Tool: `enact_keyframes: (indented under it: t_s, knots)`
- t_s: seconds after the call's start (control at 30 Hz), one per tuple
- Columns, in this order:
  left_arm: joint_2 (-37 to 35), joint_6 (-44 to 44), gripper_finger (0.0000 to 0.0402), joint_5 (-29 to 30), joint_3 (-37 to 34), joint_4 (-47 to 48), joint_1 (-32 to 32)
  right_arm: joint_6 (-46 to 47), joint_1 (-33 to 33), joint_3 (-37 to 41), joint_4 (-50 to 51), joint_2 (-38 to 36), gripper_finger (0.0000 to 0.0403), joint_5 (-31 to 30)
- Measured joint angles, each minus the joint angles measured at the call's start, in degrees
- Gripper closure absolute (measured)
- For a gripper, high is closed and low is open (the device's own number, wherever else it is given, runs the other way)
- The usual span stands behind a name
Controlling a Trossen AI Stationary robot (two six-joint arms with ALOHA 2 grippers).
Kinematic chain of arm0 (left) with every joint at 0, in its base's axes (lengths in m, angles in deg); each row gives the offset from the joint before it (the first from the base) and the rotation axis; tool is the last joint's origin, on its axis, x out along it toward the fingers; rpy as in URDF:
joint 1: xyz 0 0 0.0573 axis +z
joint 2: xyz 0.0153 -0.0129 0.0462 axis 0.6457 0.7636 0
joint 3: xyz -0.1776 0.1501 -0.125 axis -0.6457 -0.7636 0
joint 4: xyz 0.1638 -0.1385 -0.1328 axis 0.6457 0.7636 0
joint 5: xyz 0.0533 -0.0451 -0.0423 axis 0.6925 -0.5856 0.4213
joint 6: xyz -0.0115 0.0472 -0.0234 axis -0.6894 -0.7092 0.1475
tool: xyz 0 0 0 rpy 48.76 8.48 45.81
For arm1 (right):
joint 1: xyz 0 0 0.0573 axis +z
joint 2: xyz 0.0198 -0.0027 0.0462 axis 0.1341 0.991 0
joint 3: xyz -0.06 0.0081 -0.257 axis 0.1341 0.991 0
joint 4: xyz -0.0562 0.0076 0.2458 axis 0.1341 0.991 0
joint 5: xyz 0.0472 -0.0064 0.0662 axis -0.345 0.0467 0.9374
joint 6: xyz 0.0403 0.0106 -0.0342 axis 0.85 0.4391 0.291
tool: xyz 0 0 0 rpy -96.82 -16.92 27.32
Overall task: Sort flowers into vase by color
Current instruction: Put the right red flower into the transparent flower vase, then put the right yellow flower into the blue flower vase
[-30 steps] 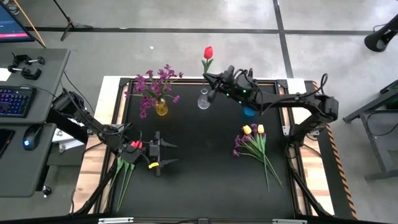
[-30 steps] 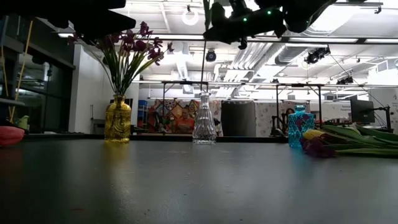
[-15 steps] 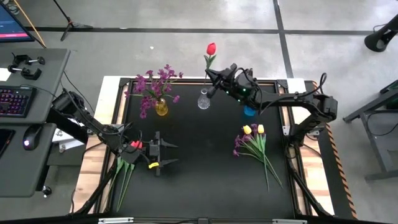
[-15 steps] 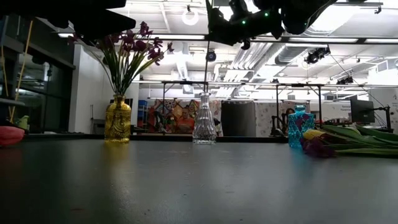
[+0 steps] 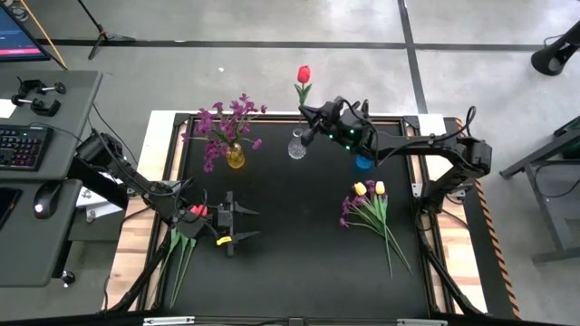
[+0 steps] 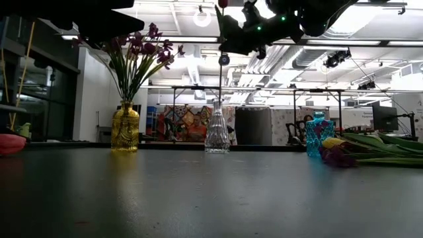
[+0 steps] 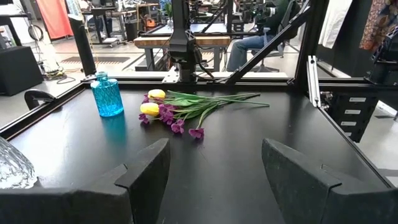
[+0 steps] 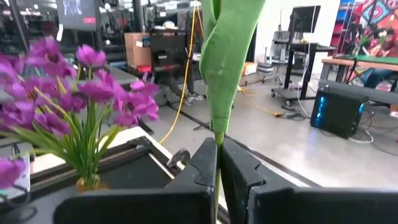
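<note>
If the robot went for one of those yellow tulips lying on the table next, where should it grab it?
Probably mid-stem, from straight above. The yellow tulips lie flat in a bunch with purple sprays, stems fanning away from the heads, so the bare green stems offer a thin part clear of blooms.

You cannot see the red tulip's bloom in the right wrist view, where the edge cuts off the stem above its green leaf. In the low view the edge clips the bloom too. The clear vase is half out of the left wrist view.
</note>
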Motion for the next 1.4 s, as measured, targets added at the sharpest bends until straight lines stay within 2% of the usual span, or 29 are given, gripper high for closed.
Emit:
enact_keyframes:
  t_s: [0.27,0.57,0.73,0.97,1.13,1.4]
  knots:
    - [0.0,0.88,0.0161,0.01,0.0,-0.01,0.0,1.65,0.02,0.0,2.76,0.0,0.0393,0.21]
    - [0.0,0.98,0.0161,0.01,0.0,-0.02,0.0,4.13,0.02,0.0,6.15,0.0,0.0277,0.92]
    - [0.0,0.98,0.0161,0.01,0.0,-0.02,0.0,5.03,0.02,0.0,6.56,0.0,0.0241,0.98]
    - [0.0,0.98,0.0161,0.01,0.0,0.0,0.0,4.57,0.02,0.0,11.67,-0.99,0.0228,0.78]
    - [0.0,0.96,0.0161,0.01,0.0,0.03,0.0,4.13,0.02,0.0,18.69,-5.17,0.0228,-1.58]
    - [0.0,0.98,0.0161,0.02,0.0,0.0,0.0,5.33,0.02,0.0,32.88,-13.82,0.0228,-1.67]
